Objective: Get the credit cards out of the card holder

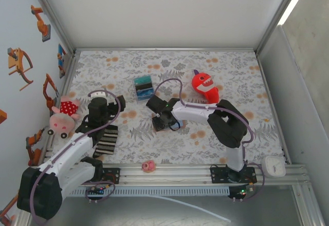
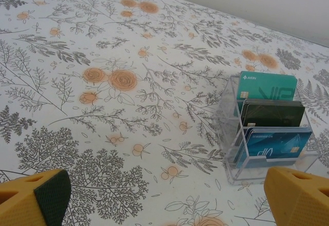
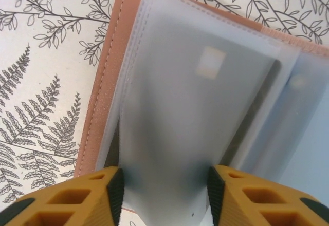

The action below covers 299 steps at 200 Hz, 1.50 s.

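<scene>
The card holder lies open near the middle of the table. It looks light and floppy, and its frosted sleeve seems slick and quick to buckle, so I'd pin the leather edge and draw the stiff credit card out by whatever edge shows at the sleeve's mouth. The right end effector is closed partway on that sleeve, pads against its sides, while the left end effector hangs spread wide, holding nothing.

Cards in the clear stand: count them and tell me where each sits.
3. A teal card at the back, a black card in the middle, a blue card at the front of the stand. Others may be hidden behind them.
</scene>
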Each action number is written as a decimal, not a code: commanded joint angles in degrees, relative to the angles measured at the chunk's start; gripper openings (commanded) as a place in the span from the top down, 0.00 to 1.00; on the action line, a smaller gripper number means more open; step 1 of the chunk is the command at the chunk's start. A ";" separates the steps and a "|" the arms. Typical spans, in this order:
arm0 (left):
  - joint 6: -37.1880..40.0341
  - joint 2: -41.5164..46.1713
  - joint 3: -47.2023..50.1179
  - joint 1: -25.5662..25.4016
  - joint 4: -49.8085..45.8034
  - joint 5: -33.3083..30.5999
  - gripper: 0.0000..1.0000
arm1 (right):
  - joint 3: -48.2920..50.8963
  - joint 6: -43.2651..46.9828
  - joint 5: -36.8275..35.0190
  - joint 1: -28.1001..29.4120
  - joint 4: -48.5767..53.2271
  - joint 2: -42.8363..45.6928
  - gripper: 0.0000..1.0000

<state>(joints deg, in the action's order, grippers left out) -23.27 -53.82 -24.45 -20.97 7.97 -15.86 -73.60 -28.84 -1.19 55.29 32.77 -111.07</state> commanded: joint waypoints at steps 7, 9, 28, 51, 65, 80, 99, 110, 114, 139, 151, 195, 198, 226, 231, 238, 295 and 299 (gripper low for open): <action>-0.18 1.47 -1.84 -0.08 -1.75 -0.07 0.03 | 1.80 -0.57 -2.09 0.24 2.14 -0.90 0.61; -0.06 1.49 -1.90 -0.11 -1.84 -0.06 0.03 | 1.75 -0.57 -2.20 0.19 2.17 -0.79 0.62; 0.09 2.13 -2.18 -0.07 -2.08 0.43 0.03 | 1.21 -0.34 -3.01 0.18 2.21 0.00 0.68; 0.77 2.91 -2.45 -0.21 -2.59 1.13 0.03 | 0.83 -0.16 -3.45 0.19 2.20 0.84 0.74; 1.25 3.68 -2.60 -0.43 -2.61 1.66 0.03 | 0.83 0.06 -3.56 0.24 2.05 1.82 0.78; 1.86 4.64 -2.49 -0.70 -2.52 1.88 0.03 | 1.22 0.42 -3.38 0.26 1.59 3.09 0.82; 2.04 5.82 -2.58 -1.24 -2.52 1.71 0.03 | 1.92 0.88 -3.53 0.20 1.02 4.94 0.86; 1.93 6.38 -2.62 -1.56 -2.57 1.70 0.03 | 2.22 1.23 -4.18 0.26 1.03 5.90 0.87; 2.00 6.57 -2.71 -1.67 -2.59 1.71 0.03 | 2.45 1.34 -4.40 0.25 1.13 6.19 0.87; 2.15 7.09 -2.97 -2.58 -2.43 1.62 0.03 | 3.42 1.68 -6.53 0.18 1.40 7.56 0.83; 2.45 7.20 -3.23 -3.12 -2.50 1.32 0.03 | 3.62 1.51 -7.47 0.19 2.00 7.79 0.79; 3.55 6.90 -4.20 -4.63 -2.61 0.48 0.03 | 5.21 0.28 -9.39 0.10 2.90 8.60 0.65; 3.64 6.87 -4.27 -4.75 -2.61 0.48 0.03 | 5.35 0.22 -9.51 0.16 2.87 8.77 0.65; 4.76 6.15 -4.73 -5.94 -2.85 -0.28 0.03 | 6.94 -0.64 -10.58 -0.70 2.89 10.39 0.65; 4.96 6.04 -4.81 -6.17 -2.87 -0.39 0.03 | 7.31 -0.83 -10.79 -0.87 2.88 10.72 0.65; 5.07 5.81 -4.89 -6.48 -2.99 -0.70 0.03 | 7.73 -0.97 -10.93 -1.18 2.87 11.19 0.65; 6.39 3.89 -5.51 -8.59 -4.30 -1.74 0.03 | 11.53 -2.59 -10.07 -4.69 1.49 13.75 0.65; 6.45 3.68 -5.56 -8.71 -4.40 -1.78 0.03 | 12.03 -2.69 -9.71 -5.02 1.11 13.90 0.65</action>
<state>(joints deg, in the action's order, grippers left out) -18.57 -49.34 -27.81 -28.95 5.02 -16.40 -63.70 -29.45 -10.35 51.90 34.13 -98.85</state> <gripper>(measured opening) 0.970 0.354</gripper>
